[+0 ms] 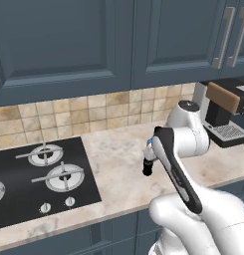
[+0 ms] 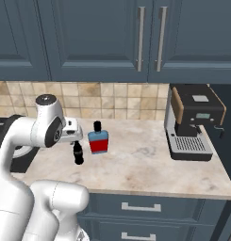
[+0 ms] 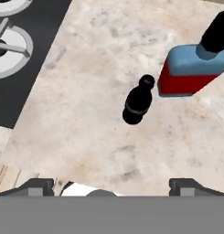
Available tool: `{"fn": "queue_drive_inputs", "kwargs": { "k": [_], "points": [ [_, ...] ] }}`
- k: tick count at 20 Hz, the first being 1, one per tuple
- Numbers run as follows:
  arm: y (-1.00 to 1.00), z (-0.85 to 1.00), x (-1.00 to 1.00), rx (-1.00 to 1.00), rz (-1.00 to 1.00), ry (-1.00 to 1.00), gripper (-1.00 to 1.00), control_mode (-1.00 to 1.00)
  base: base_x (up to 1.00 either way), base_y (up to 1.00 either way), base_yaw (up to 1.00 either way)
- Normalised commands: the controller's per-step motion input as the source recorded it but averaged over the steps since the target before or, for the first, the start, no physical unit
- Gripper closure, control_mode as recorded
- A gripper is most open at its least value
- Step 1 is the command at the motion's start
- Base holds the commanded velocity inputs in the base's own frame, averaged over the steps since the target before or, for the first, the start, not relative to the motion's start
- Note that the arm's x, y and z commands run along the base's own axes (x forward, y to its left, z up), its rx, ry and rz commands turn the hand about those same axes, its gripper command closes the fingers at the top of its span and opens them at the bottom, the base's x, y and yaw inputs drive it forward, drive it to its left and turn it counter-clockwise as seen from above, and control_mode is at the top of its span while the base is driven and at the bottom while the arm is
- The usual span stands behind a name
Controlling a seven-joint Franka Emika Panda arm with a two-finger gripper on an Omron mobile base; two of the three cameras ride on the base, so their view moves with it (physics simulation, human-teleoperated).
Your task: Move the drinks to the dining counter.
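Note:
Two drinks stand on the marble counter (image 2: 145, 160) by the stove. The small black bottle (image 3: 138, 101) (image 2: 78, 153) (image 1: 147, 168) is upright, and the flat blue bottle with a red label and black cap (image 3: 192, 72) (image 2: 98, 140) stands just behind it to the right. My gripper (image 3: 112, 186) hangs above the counter and looks down on both. It is open and empty, and the black bottle lies ahead of its two fingertips (image 3: 38, 186), apart from them. In the left base view my arm hides most of the blue bottle. The dining counter is out of view.
A black gas stove (image 1: 39, 174) is set into the counter on the left. A coffee machine (image 2: 192, 123) stands at the right end. Tiled backsplash (image 2: 117, 101) and dark blue wall cabinets (image 2: 98, 37) close the back; drawers run below the front edge.

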Motion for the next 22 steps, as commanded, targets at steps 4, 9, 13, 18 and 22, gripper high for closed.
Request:
{"fn": "queue_drive_inputs", "kwargs": {
  "k": [4, 9, 13, 18, 22],
  "points": [
    [0.13, -0.31, 0.59, -0.06, -0.08, 0.00, -1.00, -1.00, 0.00, 0.00, 0.00],
    [0.00, -0.34, 0.37, -0.03, -0.20, 0.01, -1.00, -1.00, 0.00, 0.00, 0.00],
    [-0.03, -0.26, 0.07, 0.00, -0.30, 0.00, -1.00, -1.00, 0.00, 0.00, 0.00],
    [-0.01, -0.22, 0.00, 0.00, -0.22, 0.01, -1.00, -1.00, 0.00, 0.00, 0.00],
    [-0.01, -0.22, 0.25, 0.00, -0.01, 0.10, -1.00, -1.00, 0.00, 0.00, 0.00]
  ]
}}
